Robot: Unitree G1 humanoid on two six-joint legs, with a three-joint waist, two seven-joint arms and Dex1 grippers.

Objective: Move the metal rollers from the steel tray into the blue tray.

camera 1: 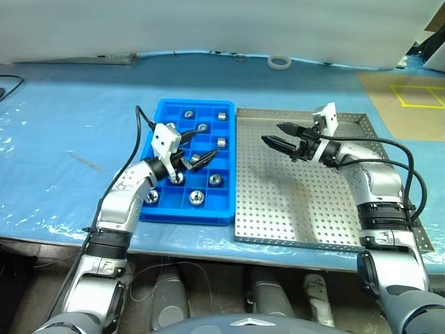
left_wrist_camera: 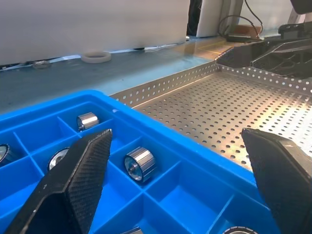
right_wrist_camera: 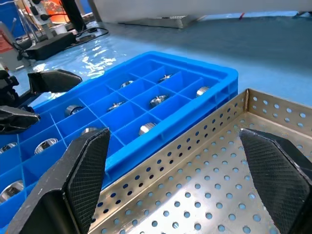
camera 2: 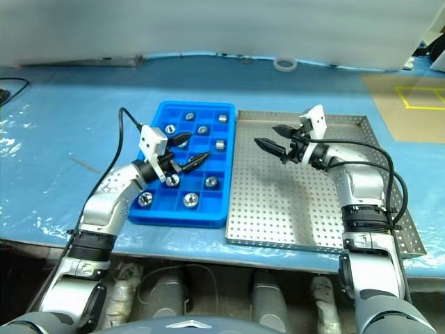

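Left eye view — metal rollers (camera 1: 197, 197) sit in the blue tray (camera 1: 158, 212); left gripper (camera 1: 191, 161), over the blue tray, and right gripper (camera 1: 276, 135), over the steel tray (camera 1: 292, 202), both spread wide, holding nothing.

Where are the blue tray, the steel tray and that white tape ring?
Blue tray (camera 1: 158, 111): left eye view, far left corner of its rim.
Steel tray (camera 1: 292, 202): left eye view, bare perforated floor.
Tape ring (camera 1: 279, 62): left eye view, the ring's near edge.

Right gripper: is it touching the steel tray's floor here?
Apart. The right wrist view shows the open right gripper above the steel tray, perforated floor visible between and under its fingers.
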